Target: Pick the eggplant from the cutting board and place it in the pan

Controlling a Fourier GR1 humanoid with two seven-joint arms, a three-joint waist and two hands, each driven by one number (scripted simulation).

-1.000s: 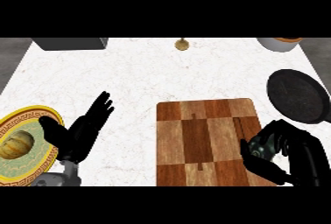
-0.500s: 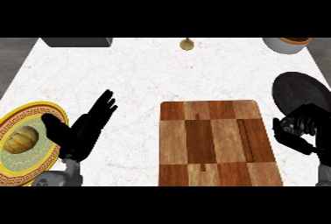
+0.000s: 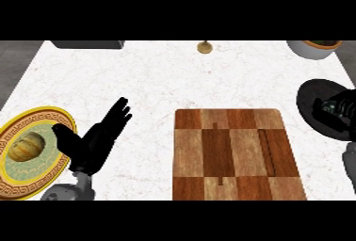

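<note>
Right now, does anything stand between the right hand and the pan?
Nothing visible does. The right hand is curled and already over the pan at the counter's right edge, past the bare cutting board. The eggplant itself cannot be made out under the fingers.

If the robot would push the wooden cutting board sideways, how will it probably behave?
The cutting board looks flat and thick, so it would probably slide as one stiff piece and not tip. Nothing shows on it, so nothing should roll off. The counter looks smooth, so it may slide easily.
</note>
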